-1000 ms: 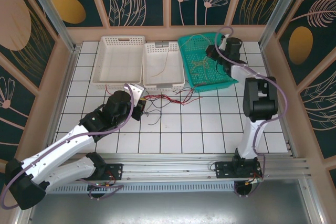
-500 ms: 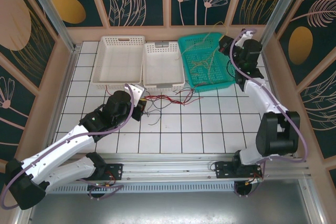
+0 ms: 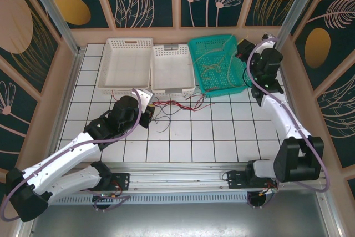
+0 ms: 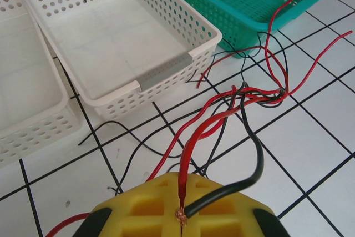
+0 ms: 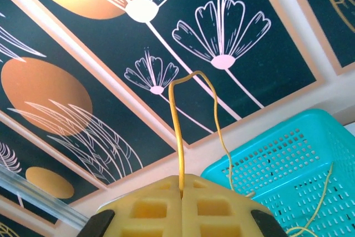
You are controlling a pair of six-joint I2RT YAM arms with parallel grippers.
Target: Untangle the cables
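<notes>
A tangle of red and black cables (image 3: pixel 177 105) lies on the tiles in front of the baskets. My left gripper (image 3: pixel 148 115) is shut on a red cable (image 4: pixel 191 142) and a black cable (image 4: pixel 252 137), whose bare ends meet between the yellow pads (image 4: pixel 183 195). Both run to a knot (image 4: pixel 274 94) near the teal basket. My right gripper (image 3: pixel 242 45) is raised at the basket's back right corner. It is shut on a yellow cable (image 5: pixel 176 115), which arches up from my right gripper's pads (image 5: pixel 181 188) and drops into the teal basket (image 5: pixel 277 165). More yellow-olive cables (image 3: pixel 213 67) lie inside it.
Two white baskets (image 3: pixel 125 43) (image 3: pixel 173 88) stand left of the teal basket (image 3: pixel 236 86) along the back. The nearer white basket (image 4: pixel 166 73) is empty. Wooden walls close in the tiled table at the back and on both sides.
The right arm has swung from over the teal basket to its back right corner, lifting the yellow cable. The left arm and its cables have not moved.
</notes>
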